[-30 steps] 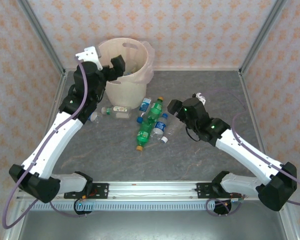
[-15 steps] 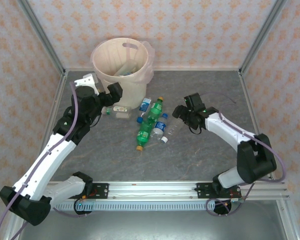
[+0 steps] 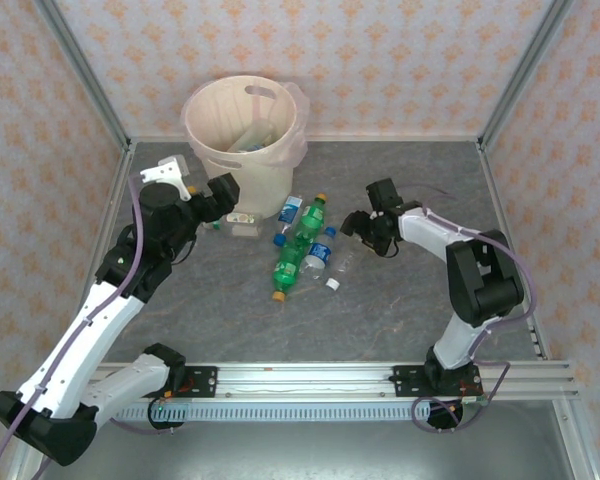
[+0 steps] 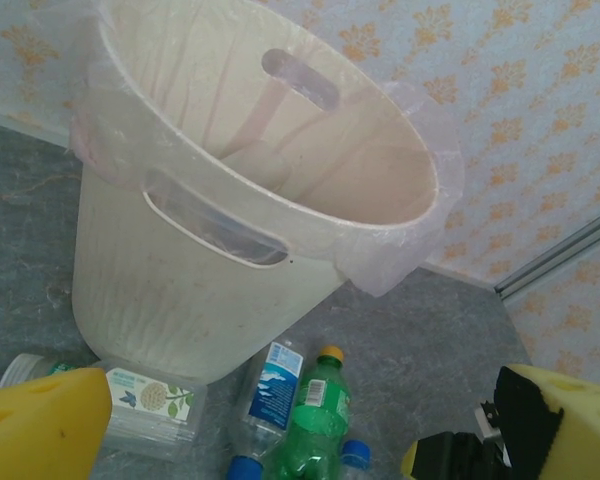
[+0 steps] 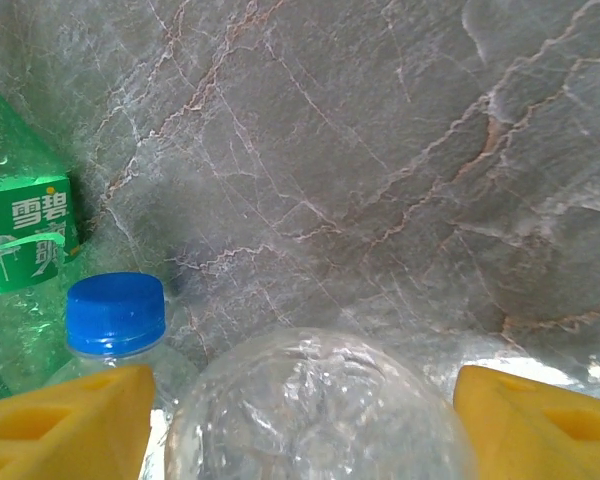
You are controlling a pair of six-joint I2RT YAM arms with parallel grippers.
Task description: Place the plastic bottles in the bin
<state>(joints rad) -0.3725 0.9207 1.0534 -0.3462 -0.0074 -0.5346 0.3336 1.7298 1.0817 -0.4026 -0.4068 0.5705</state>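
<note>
The cream bin [image 3: 242,130] with its liner stands at the back left; a bottle [image 3: 255,135] lies inside. Plastic bottles lie in a cluster in front of it: two green ones [image 3: 310,222] [image 3: 288,268], blue-capped clear ones [image 3: 318,255], and a square clear one [image 3: 235,222]. My right gripper [image 3: 365,228] is down at the cluster's right; in the right wrist view its yellow fingers [image 5: 65,425] flank the base of a clear bottle [image 5: 320,410], close to its sides. My left gripper [image 3: 215,195] hangs open beside the bin [image 4: 180,270], above the square clear bottle.
Metal frame posts [image 3: 90,75] and patterned walls close in the table on three sides. Bare grey table [image 3: 400,320] lies in front of the cluster. A blue-capped bottle [image 5: 115,315] and a green bottle [image 5: 20,230] lie just left of the right fingers.
The left arm has come down from the bin's rim to its left front. The right arm has dropped low and settled its gripper at the clear bottle's end.
</note>
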